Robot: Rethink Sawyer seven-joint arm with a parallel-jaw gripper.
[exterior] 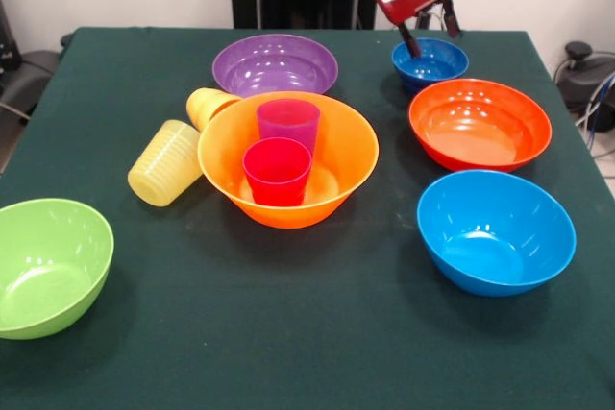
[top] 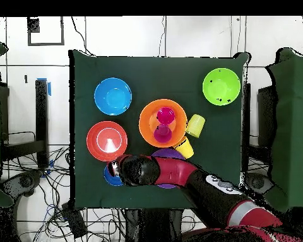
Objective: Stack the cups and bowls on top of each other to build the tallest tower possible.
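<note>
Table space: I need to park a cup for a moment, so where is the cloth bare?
Bare: the near strip between the green bowl and the light blue bowl, and the far corner beyond the yellow cups. Crowded: around the orange bowl and where the gripper hangs over the dark blue bowl.

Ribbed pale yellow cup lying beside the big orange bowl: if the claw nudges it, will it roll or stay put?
The ribbed pale yellow cup lies on its side, so it will probably roll, likely curving because it tapers. The orange-yellow bowl and orange-yellow cup close by may stop it. It looks like thin plastic, probably light; the ribs may aid grip.
</note>
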